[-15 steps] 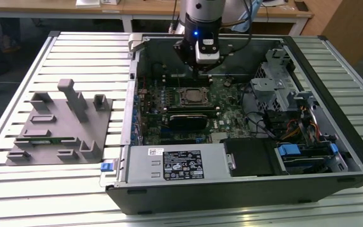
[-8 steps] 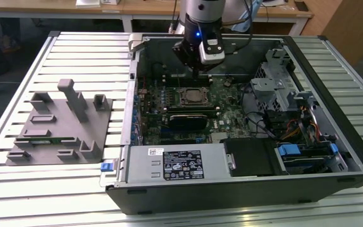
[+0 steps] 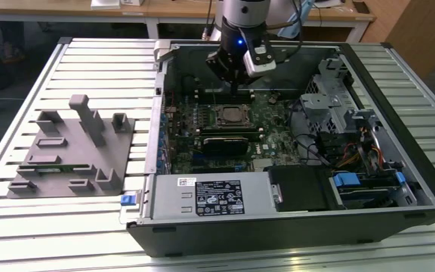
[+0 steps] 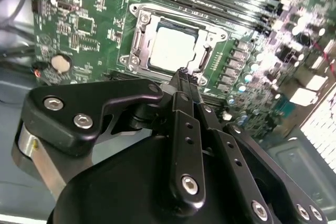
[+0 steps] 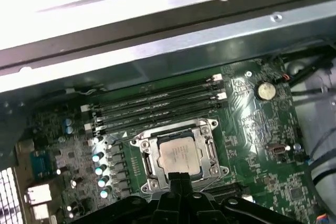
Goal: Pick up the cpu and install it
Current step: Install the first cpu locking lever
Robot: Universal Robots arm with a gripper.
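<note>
One arm: coming down from the far side into the open computer case [image 3: 399, 170] in the exterior view, its gripper [image 3: 237, 88] hanging over the motherboard [image 3: 202, 122].
Open room: the slatted table [image 3: 21, 73] is lying bare around the grey holder tray [image 3: 70, 150] at the exterior view's left; inside the case the walls, the drive cage [image 3: 338, 102] and the cables at the exterior view's right are crowding the board.
Edges: the case wall is running along the far side of the board, past the memory slots [image 5: 157, 106], in the first wrist view.
Gripper state: fingers [image 4: 184, 85] are sitting pressed together with no gap showing, gripping nothing; same closed tips [image 5: 178, 179] in the first wrist view.
Cpu: one cpu [image 4: 173, 45] is lying flat inside the socket frame [image 4: 139, 22], pale top facing up; also in the first wrist view [image 5: 179, 153].
Cpu vs gripper: the closed fingertips are showing over the socket frame, reaching the chip's near edge in both wrist views.
Counts: one cpu, one socket frame, two banks of memory slots, one coin cell battery [image 5: 265, 90], one holder tray.
</note>
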